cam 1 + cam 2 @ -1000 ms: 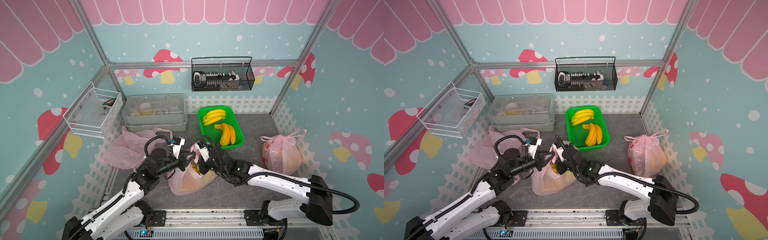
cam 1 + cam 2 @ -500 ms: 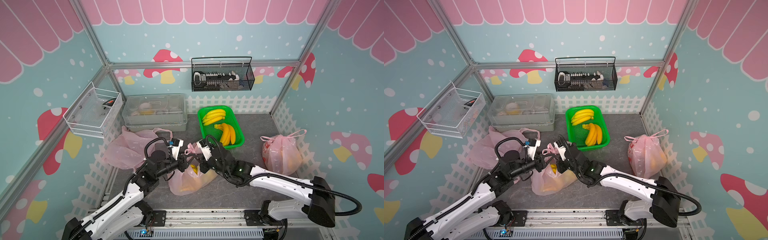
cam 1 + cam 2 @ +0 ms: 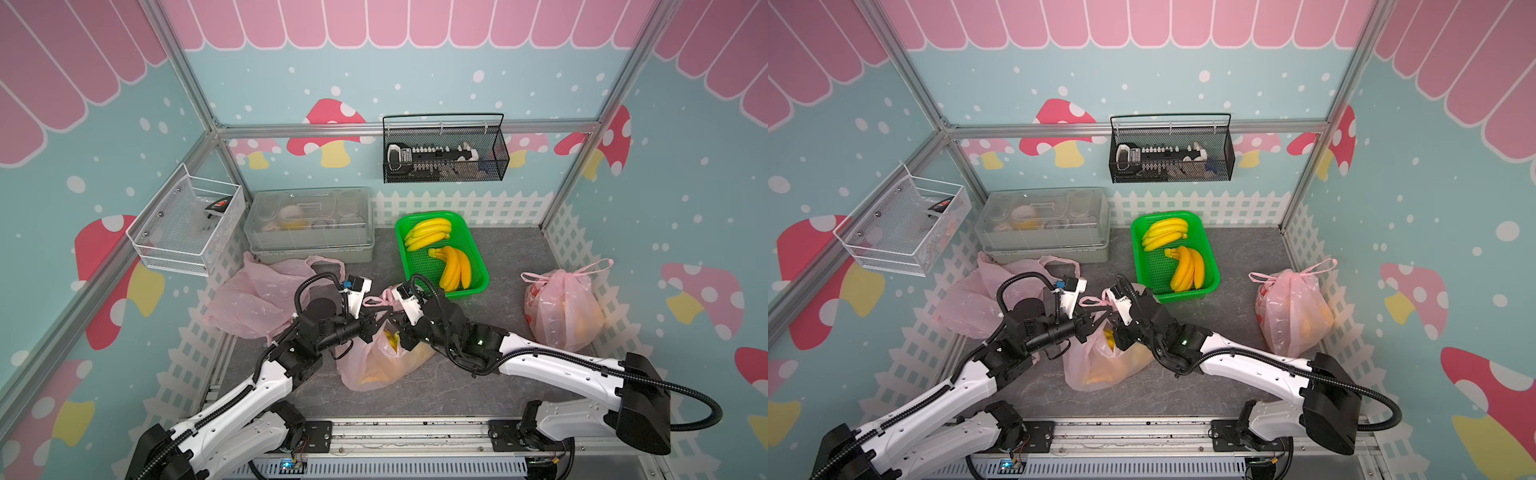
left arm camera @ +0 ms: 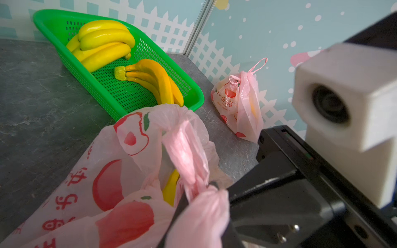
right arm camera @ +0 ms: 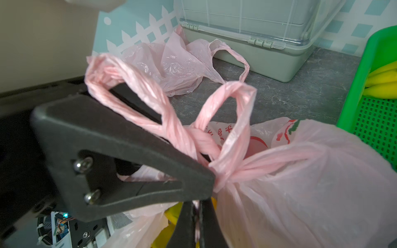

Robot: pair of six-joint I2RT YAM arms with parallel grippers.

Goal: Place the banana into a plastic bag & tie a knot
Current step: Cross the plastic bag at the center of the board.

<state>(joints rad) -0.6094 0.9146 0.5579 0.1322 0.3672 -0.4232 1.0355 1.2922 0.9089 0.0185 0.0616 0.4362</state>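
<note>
- Pink plastic bag [image 3: 374,365], in both top views: it sits on the grey tabletop [image 3: 511,257] between the two arms, near the front corner of the green basket [image 3: 482,282]. A banana [image 3: 390,338] shows yellow at its mouth.
- Same views, the arms: the left gripper [image 3: 376,321] and right gripper [image 3: 399,332] meet almost tip to tip over the bag's mouth. The handles [image 3: 375,300] stand up between them.
- Same views, surroundings: two banana bunches [image 3: 440,249] lie in the green basket. A tied bag [image 3: 561,307] stands well apart by the fence on the right. Empty bags [image 3: 257,299] lie crumpled in front of a clear lidded box [image 3: 307,224].
- Left wrist view: the left gripper [image 4: 199,214] has its jaws drawn narrow and clamps a bunched handle of the plastic bag [image 4: 103,184]. The banana [image 4: 171,186] lies inside the bag just below that grip. The right arm's black gripper body and white wrist camera [image 4: 343,96] are close alongside.
- Right wrist view: the right gripper [image 5: 197,223] has its jaws nearly together, with pink film from the bag pinched between them. The handles [image 5: 199,139] are crossed and twisted together. One loop drapes over the left gripper's finger [image 5: 129,154], and the other stands free. Yellow banana [image 5: 169,212] shows below the jaws.
</note>
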